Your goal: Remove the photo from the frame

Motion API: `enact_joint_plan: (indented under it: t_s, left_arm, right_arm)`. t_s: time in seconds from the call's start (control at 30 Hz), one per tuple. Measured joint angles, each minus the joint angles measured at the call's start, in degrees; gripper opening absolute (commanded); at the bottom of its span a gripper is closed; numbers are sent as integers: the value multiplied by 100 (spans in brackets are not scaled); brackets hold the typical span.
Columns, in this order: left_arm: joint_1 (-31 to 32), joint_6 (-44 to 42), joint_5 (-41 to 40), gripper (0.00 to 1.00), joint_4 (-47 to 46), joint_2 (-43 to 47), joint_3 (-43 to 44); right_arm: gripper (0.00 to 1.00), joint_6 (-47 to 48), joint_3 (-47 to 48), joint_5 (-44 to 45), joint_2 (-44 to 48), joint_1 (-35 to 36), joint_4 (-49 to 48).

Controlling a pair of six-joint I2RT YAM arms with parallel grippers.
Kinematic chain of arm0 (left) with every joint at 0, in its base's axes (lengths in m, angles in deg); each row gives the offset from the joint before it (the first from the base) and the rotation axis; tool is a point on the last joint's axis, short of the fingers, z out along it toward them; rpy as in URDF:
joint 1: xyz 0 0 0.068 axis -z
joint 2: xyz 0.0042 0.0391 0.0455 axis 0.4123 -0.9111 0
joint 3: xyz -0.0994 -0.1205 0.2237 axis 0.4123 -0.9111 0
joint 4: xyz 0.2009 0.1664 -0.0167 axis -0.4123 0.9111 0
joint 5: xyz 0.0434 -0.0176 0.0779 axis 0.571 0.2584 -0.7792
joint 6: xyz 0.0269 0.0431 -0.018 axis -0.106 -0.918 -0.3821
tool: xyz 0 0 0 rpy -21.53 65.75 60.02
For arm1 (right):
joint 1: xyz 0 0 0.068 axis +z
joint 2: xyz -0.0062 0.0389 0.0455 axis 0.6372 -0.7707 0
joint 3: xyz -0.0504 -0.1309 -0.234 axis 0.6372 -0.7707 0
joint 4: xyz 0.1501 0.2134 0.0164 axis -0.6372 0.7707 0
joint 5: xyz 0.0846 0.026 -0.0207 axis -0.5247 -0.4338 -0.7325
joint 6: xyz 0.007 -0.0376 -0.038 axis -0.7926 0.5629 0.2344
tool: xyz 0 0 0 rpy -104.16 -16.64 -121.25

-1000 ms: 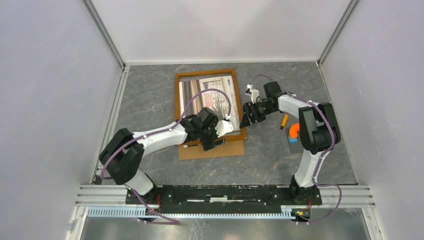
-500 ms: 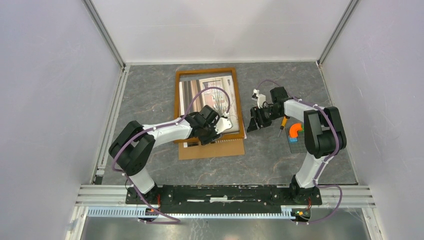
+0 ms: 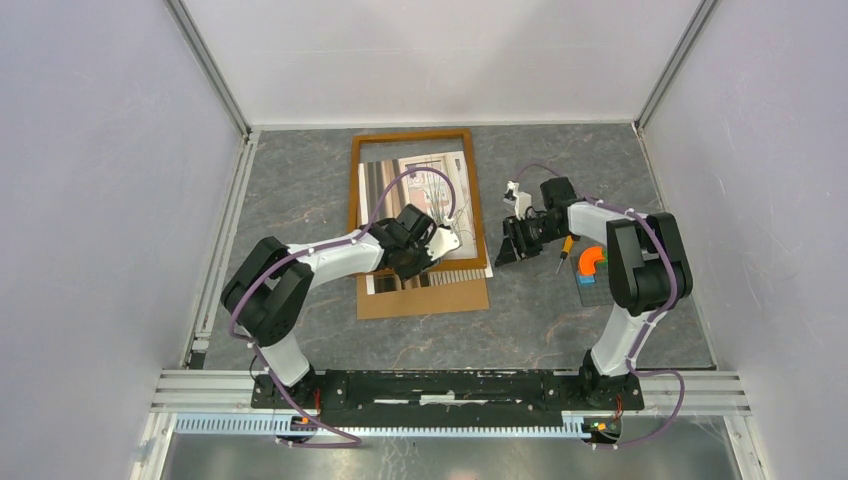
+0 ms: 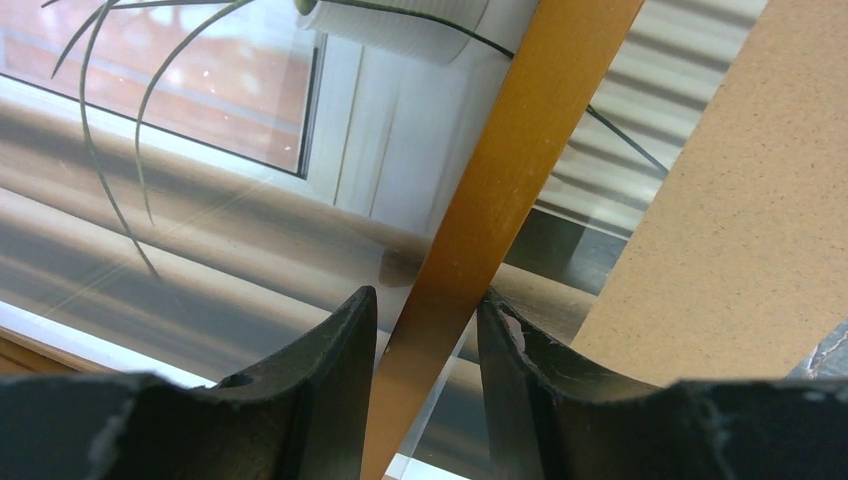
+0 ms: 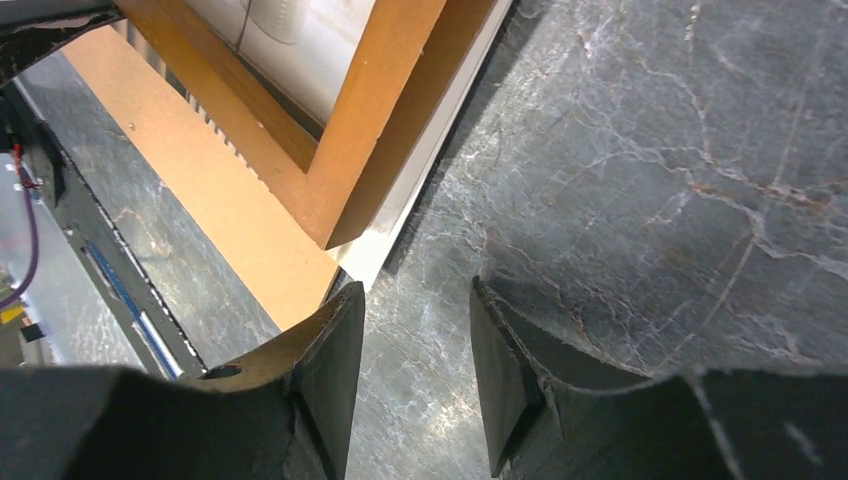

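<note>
At the near rail of the orange-brown wooden picture frame [image 3: 356, 190], the left end effector [image 4: 428, 300] straddles the moulding; whether it pinches cannot be told. The right end effector [image 5: 418, 290] hangs half-spread, empty. Grip moulding only: the rectangular window-and-plant photo print [image 4: 200, 120] lies beneath, protruding nearward.

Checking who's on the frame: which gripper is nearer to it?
Left. The left gripper straddles a rail of the frame; the right gripper hovers over the table beside the frame's corner, not touching.
</note>
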Motion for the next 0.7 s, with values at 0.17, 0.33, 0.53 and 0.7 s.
enact_joint_plan:
  t_s: [0.17,0.33,0.53,0.7]
  left_arm:
    - [-31,0,0,48,-4,-13,7]
    - [-31,2,-44,48,13,-52,48]
    - [-109,63,-55,47,9,-129,129]
    - [-120,66,-52,48,2,-144,142]
  right_arm:
    - [45,-170,-55,-341,-118,0,-114]
    - [43,-334,-149,-828,-319,2,-243]
    - [43,-470,-345,-1224,-411,4,-372]
    - [44,-643,-404,-1534,-546,-4,-498]
